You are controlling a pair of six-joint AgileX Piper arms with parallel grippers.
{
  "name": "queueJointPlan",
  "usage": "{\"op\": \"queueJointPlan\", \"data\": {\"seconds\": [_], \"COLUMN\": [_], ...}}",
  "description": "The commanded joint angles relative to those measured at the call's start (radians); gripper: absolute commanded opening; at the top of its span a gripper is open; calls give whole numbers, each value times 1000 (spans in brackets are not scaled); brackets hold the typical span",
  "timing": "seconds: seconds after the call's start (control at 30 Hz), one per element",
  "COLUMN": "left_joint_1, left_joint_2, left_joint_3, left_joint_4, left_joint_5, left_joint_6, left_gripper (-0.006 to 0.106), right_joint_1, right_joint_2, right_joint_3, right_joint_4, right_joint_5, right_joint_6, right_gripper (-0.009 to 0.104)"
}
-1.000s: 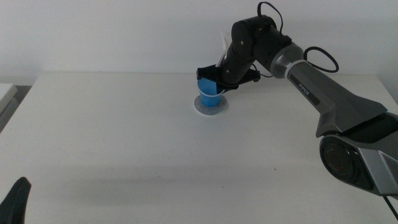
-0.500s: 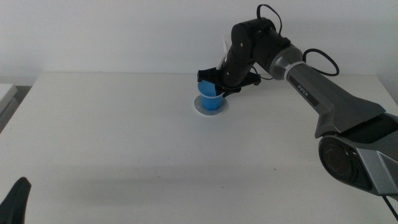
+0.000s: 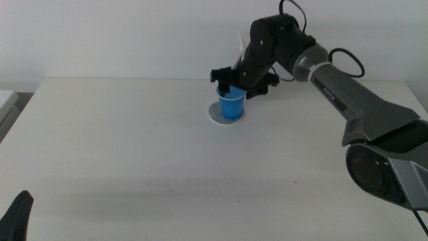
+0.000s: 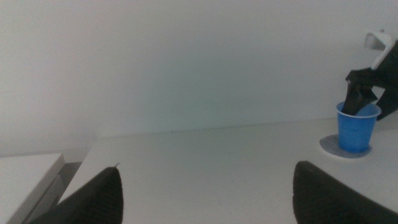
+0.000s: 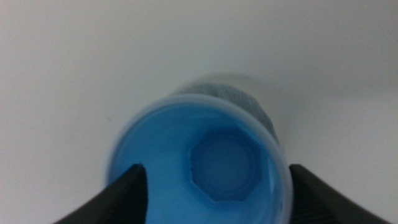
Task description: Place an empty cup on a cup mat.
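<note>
Middle view: the right gripper [image 3: 242,82] sits directly over the cup [image 3: 231,106], at rim height. The cup stands upright on the mat [image 3: 214,115], far side of the table [image 3: 134,147], with a grey crescent of mat showing to its left. The left gripper [image 3: 15,215] waits at the near left corner, well apart from the work.

Left wrist view: the left gripper [image 4: 205,193] has its jaws spread wide with nothing between them. In the distance the cup [image 4: 356,127] rests flat on the mat [image 4: 328,147], its base inside the mat's outline, with one dark jaw of the right gripper [image 4: 364,93] reaching down past the rim.

Right wrist view: the right gripper [image 5: 214,186] looks straight down into the cup [image 5: 205,165]. The jaws stand wide on either side of the rim — whether they touch the wall cannot be determined. The mat [image 5: 233,93] shows beyond the rim on one side only.

Procedure, as judged: the step in hand is release and withdrawal. Confirm both jaws are clear of the rim, then lift straight up — no sideways travel until the jaws are above the rim, since a light plastic cup will tip or slide off the mat if a jaw drags it.
</note>
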Motion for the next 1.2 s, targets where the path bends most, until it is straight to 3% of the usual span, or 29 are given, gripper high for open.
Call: {"op": "queueJointPlan", "data": {"seconds": [0.0,0.27,0.47,0.83,0.9,1.03,1.17], "left_joint_1": [-3,-3,-3,-3,-3,-3,-3], "left_joint_2": [-4,-4,-4,-4,-4,-4,-4], "left_joint_3": [0,0,0,0,0,0,0], "left_joint_4": [-1,-1,-1,-1,-1,-1,-1], "left_joint_5": [-5,-5,-5,-5,-5,-5,-5], "left_joint_6": [-3,-3,-3,-3,-3,-3,-3], "left_gripper": [94,94,94,94,94,94,94], "right_joint_1": [-9,-9,-15,-105,-109,-109,-109], "right_joint_2": [-38,-168,-363,-902,-1006,-1200,-1466], "right_joint_3": [-1,-1,11,296,378,615,972], "right_joint_4": [-13,-30,-38,-73,-121,-227,-280], "right_joint_5": [-18,6,87,87,87,87,-161], "right_joint_6": [-12,-62,-191,-234,-282,-172,-72], "right_gripper": [58,61,76,79,79,79,79]}}
